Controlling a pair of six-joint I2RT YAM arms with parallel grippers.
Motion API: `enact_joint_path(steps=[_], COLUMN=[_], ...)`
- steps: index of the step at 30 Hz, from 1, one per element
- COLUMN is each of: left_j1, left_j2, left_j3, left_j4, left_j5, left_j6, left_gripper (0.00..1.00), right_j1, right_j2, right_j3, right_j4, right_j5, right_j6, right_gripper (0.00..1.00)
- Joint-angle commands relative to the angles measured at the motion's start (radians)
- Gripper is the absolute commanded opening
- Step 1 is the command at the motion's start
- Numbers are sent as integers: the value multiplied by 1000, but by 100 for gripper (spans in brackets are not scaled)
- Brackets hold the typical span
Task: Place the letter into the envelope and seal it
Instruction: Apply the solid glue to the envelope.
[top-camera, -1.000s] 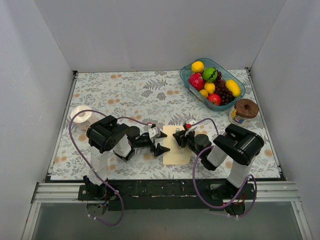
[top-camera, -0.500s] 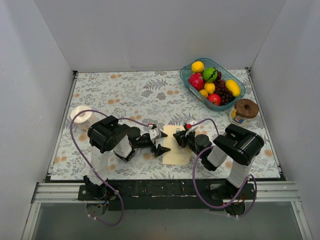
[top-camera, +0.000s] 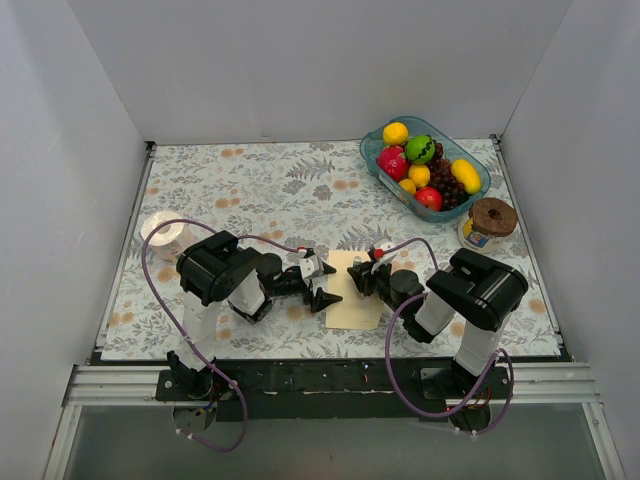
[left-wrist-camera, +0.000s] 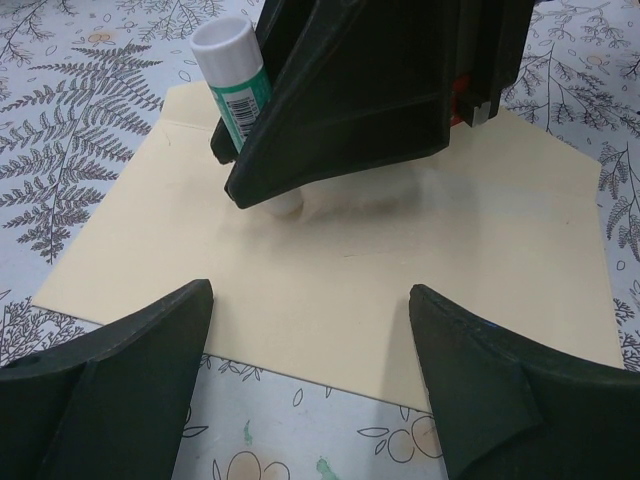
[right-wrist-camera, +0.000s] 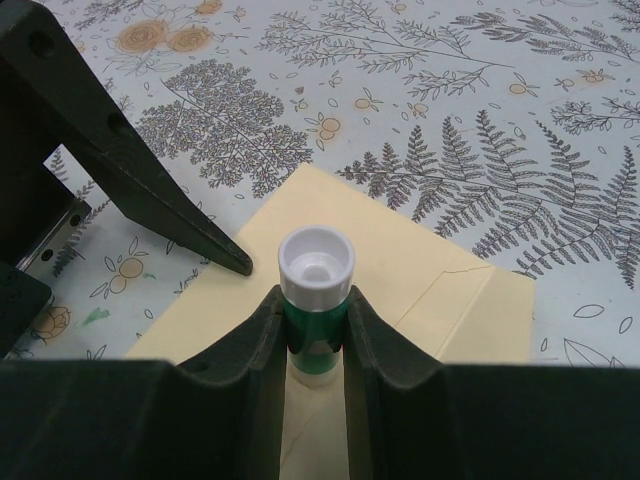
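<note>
Holding a glue stick (right-wrist-camera: 316, 262) between its two fingers, the right gripper (right-wrist-camera: 313, 325) is closed partway, to the width of the stick. We see the stick standing nearly upright, slightly tilted. Its white end faces up and its green-labelled body is clamped. From the left wrist view, its lower end rests on the envelope (left-wrist-camera: 400, 260).

We locate the envelope lying flat on the floral table cover (top-camera: 250, 190), between the two arms. It is pale cream-yellow and plain. We cannot tell from these views how its flap lies.

The left gripper (left-wrist-camera: 310, 295) sits at the envelope's left edge with its jaws spread wide and nothing between them. Its fingertips point across the envelope toward the right gripper. We cannot tell whether they touch the paper.

Well beyond the envelope, to its far right, we note a blue fruit tray (top-camera: 478, 190). A brown-lidded jar (top-camera: 490, 220) stands just beside it. A white roll (top-camera: 165, 235) lies well to the envelope's left.
</note>
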Motion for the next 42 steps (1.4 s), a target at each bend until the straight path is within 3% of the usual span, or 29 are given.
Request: enact_joint_path(steps=[1,42], left_j1=[-5,-4], left_j2=[89,96], left_j3=[-34,-15], left_j4=[-224,-247], left_j5=[-115,-124], left_j6=[9,0], left_gripper=[79,79], right_j1=[14,126], right_j2=[27,116], right_j3=[-43,-170], right_j4=[248,435], right_j5=[11,81], right_j6=[-16,80], right_gripper=[1,1])
